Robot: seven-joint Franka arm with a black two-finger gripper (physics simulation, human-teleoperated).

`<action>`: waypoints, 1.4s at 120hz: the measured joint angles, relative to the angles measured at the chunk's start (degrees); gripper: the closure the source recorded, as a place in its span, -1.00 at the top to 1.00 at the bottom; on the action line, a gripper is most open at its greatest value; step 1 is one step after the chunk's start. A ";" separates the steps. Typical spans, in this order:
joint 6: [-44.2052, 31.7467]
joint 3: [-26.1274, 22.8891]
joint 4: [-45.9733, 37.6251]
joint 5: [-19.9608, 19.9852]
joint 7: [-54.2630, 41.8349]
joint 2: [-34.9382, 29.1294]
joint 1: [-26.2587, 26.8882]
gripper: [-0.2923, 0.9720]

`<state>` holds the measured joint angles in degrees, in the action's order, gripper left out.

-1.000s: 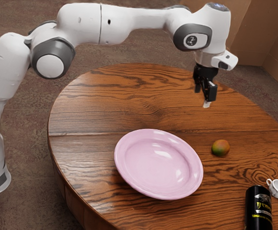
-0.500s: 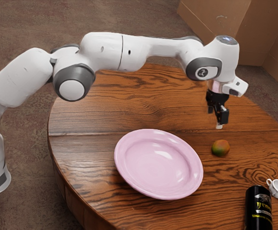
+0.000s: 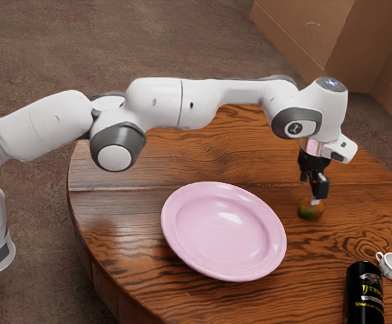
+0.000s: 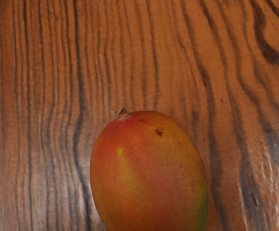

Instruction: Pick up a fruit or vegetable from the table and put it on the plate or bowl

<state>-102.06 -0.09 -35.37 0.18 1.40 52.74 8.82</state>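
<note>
A red-orange-green mango [image 3: 311, 210] lies on the round wooden table [image 3: 182, 148], to the exterior view's right of a wide pink plate [image 3: 223, 231] that holds nothing. My gripper [image 3: 313, 197] hangs straight over the mango, pointing down, its fingertips just above the fruit's top. The fingers stand apart, open, with nothing between them. In the wrist view the mango [image 4: 149, 173] looms large directly under my hand, stem end away from me, on bare wood grain [image 4: 43, 96].
A black can [image 3: 365, 291] and a small white cup [image 3: 391, 264] stand near the table's front right edge. Cardboard boxes [image 3: 331, 34] rise behind the table at the upper right. Bare wood lies between the plate and the mango.
My arm has swung to the exterior view's right and lowered, bringing the gripper from high over the back of the table down to just above the mango. Mango and plate have not moved.
</note>
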 joint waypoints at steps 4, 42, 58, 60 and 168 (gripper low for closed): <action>0.10 0.00 0.39 0.00 0.00 0.43 0.12 0.54; 0.45 0.01 5.82 0.04 -0.03 4.57 0.41 0.54; 0.12 0.00 7.27 0.06 -0.04 5.62 0.40 0.54; 0.06 0.00 7.65 0.06 -0.04 5.90 0.42 0.54; -4.22 -0.05 8.21 -0.12 0.43 9.62 0.51 -0.06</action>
<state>-106.28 -0.14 -27.16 0.06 1.83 62.36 9.32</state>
